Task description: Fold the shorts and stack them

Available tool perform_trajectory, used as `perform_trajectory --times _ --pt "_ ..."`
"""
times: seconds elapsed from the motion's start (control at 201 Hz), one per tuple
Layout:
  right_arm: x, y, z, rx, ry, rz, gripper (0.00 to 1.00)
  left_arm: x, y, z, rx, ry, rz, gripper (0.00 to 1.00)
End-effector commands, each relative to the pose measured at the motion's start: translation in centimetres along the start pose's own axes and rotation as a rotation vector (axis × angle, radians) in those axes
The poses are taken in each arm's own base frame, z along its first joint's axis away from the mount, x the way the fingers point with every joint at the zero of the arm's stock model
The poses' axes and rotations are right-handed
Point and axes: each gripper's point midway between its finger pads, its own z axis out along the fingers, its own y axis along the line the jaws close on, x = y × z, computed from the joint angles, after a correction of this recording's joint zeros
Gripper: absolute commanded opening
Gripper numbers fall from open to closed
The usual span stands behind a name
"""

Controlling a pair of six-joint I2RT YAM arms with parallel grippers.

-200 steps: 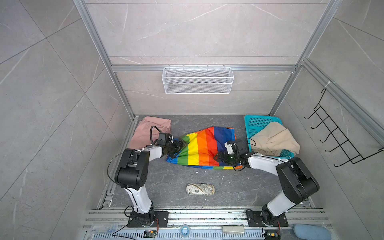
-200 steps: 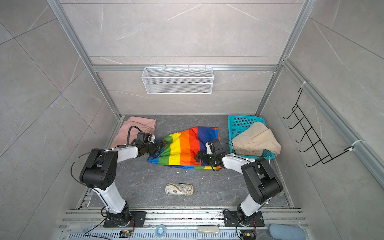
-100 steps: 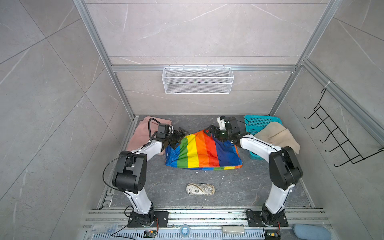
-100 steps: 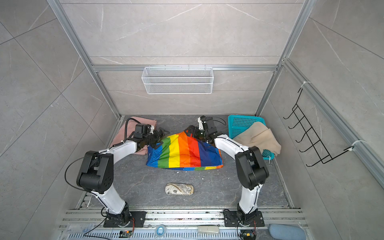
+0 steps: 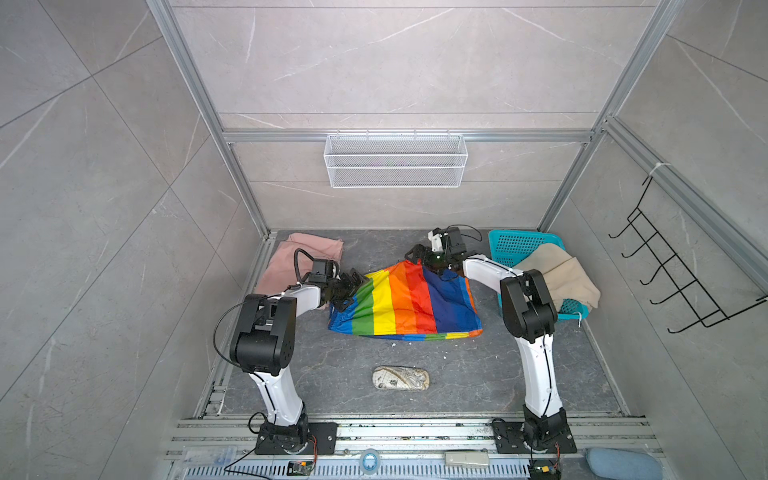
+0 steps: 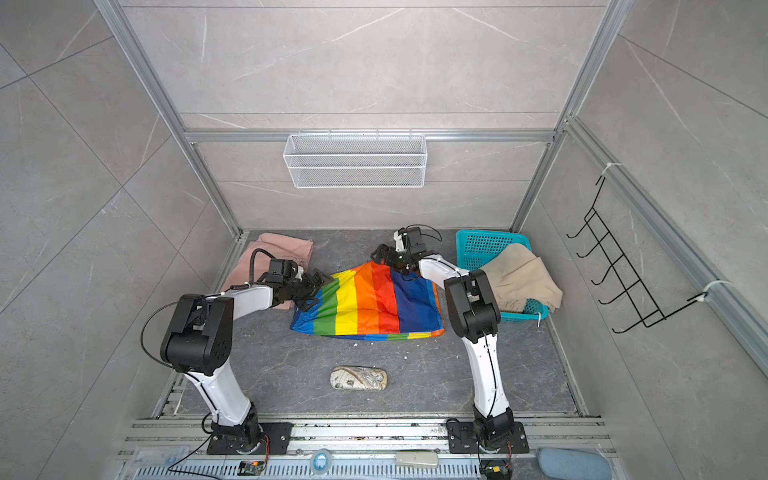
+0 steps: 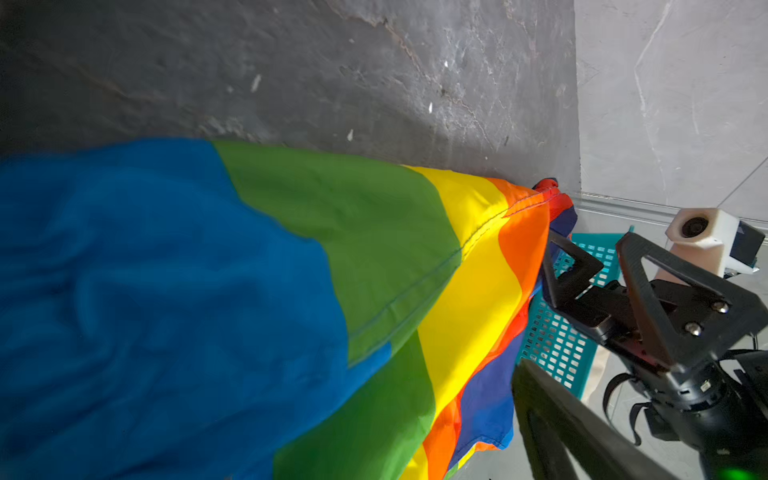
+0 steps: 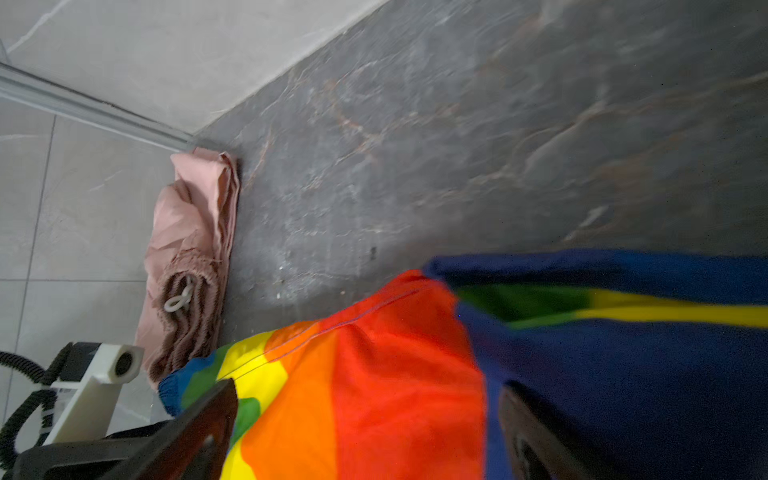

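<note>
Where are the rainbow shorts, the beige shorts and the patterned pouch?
rainbow shorts [image 5: 383, 303], in a top view, on the yellow stripe.
beige shorts [image 5: 557, 272], in a top view, middle of the cloth.
patterned pouch [image 5: 401, 379], in a top view, its middle.

The rainbow-striped shorts [image 5: 407, 303] are thin, smooth woven cloth with a faint sheen. The pink shorts [image 5: 320, 247] and beige shorts [image 5: 557, 274] look matt and softer. The teal basket [image 5: 515, 245] is perforated plastic. The table [image 5: 332, 374] has a matt, veined, stone-like surface. The wire rack [image 5: 395, 166] is metal mesh.
</note>
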Motion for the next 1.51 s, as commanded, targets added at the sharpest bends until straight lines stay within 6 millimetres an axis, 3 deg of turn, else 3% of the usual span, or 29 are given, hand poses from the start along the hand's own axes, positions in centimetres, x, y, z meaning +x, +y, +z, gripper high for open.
perform_trajectory --times 0.0,0.125,0.274,0.364,0.473,0.593,0.722,0.947,1.166,1.325,1.46,1.51 --pt "0.9 -3.3 -0.1 0.063 0.033 -0.016 0.99 -0.8 0.5 0.0 -0.094 -0.031 0.101 0.99" --pt "0.3 -1.4 -1.9 0.05 0.014 -0.047 0.99 -1.9 -2.0 -1.7 -0.081 -0.059 0.159 0.99" --pt "-0.4 2.2 -6.4 0.028 -0.036 -0.056 0.99 -2.3 -5.8 -6.1 -0.065 -0.101 0.255 1.0" --pt "2.2 4.2 -8.0 0.003 -0.005 -0.072 0.99 -1.7 -5.8 -8.4 -0.11 -0.114 0.293 0.99" --pt "6.9 5.5 -8.5 -0.012 0.06 -0.107 0.99 -0.3 -3.2 -9.8 -0.204 -0.086 0.301 1.0" --pt "11.2 4.5 -8.7 -0.019 0.124 -0.084 0.99 1.0 0.2 -10.2 -0.277 -0.068 0.279 1.0" --pt "13.8 3.1 -9.7 -0.005 0.162 -0.072 0.99 1.9 2.5 -10.0 -0.323 -0.056 0.273 1.0" --pt "17.3 0.4 -10.6 0.055 0.233 -0.088 0.99 2.5 5.7 -7.9 -0.395 -0.01 0.248 0.98" --pt "18.8 -1.6 -10.5 0.074 0.257 -0.055 0.99 2.2 8.1 -7.5 -0.503 -0.025 0.248 0.98" --pt "19.1 -2.5 -10.3 0.06 0.263 -0.011 0.99 1.9 8.2 -6.8 -0.51 -0.019 0.249 0.99" --pt "18.8 -3.1 -10.5 0.069 0.254 0.0 0.99 2.5 8.3 -5.6 -0.5 0.02 0.256 0.88" --pt "18.7 -3.3 -10.6 0.068 0.251 0.005 0.99 2.8 8.5 -5.3 -0.503 0.036 0.26 0.8"
